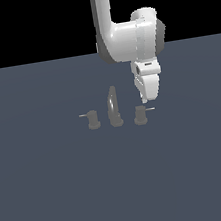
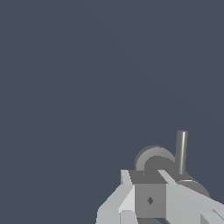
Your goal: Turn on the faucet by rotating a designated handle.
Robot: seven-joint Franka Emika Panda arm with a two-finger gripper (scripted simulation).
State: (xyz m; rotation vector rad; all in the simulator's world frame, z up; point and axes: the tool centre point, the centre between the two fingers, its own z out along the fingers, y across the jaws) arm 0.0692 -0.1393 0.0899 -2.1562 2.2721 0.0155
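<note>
The claw [image 1: 145, 100] (gap between its fingers impossible to judge) hangs just above the handle [image 1: 140, 115].

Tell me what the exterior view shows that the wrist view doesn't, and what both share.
Only the exterior view shows the curved spout, the twin knob with its pin pointing to that view's left, and the arm's white body. Only the wrist view shows the handle from close above, partly behind the gripper. Both show the handle, its pin and the grey floor.

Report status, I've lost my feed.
Gripper low over handle, jaw state unreadable. Lever pin points to exterior view's right, untouched. Spout and twin knob stand apart.
</note>
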